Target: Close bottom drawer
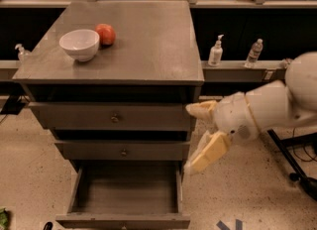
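The bottom drawer (126, 192) of the grey cabinet is pulled out; its boxy inside is bare and its front panel (123, 221) lies at the picture's lower edge. The middle drawer (123, 150) and the top drawer (114, 117) are shut, each with a small round knob. My gripper (195, 136) hangs at the cabinet's right front corner, level with the middle drawer and above the open drawer's right side. Its two yellowish fingers (210, 152) are spread apart with nothing between them.
A white bowl (79, 44) and a red apple (105, 33) sit on the cabinet top (148, 40). Two bottles (215, 51) stand on a ledge behind to the right. A black stand leg (292, 157) is on the floor at right.
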Tool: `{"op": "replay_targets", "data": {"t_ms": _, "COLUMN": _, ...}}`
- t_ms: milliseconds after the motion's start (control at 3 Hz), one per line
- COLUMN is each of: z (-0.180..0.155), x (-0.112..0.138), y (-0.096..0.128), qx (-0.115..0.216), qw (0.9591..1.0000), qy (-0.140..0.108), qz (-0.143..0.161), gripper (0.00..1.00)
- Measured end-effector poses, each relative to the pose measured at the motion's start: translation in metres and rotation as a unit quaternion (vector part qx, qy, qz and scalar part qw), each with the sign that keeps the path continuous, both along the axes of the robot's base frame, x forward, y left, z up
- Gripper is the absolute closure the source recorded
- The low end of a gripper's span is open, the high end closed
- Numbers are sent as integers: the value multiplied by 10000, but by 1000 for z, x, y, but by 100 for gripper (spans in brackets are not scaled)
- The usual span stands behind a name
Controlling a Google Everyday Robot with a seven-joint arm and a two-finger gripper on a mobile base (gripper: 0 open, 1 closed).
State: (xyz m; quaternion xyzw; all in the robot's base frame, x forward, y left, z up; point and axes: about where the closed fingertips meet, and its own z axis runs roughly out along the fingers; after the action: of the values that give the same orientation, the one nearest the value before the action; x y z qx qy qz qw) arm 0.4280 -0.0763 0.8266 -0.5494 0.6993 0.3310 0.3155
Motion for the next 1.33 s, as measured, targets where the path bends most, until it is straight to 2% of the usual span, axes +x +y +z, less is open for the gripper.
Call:
{"op": "replay_targets", "data": {"t_ms": 333, "z": -63, "x": -16, "y": 45, "qx": 1271, "qw": 9911, "qy": 364, "qz": -143, "gripper": 0}}
{"op": "replay_targets", "data": {"t_ms": 667, "z": -147, "x": -45, "y": 115, "qx": 1843, "qw": 9754, "qy": 1153, "qz": -357, "gripper": 0}}
{"op": "replay_targets", "data": {"t_ms": 1000, "z": -149, "x": -34, "y": 108, "qx": 1746, "qw": 9776, "qy": 1033, "qz": -552, "gripper": 0}}
{"op": "replay_targets", "data": {"t_ms": 1333, "z": -181, "x": -30, "y": 111, "qx": 1837, "qw": 9672, "qy": 1646, "qz": -603, "gripper": 0}}
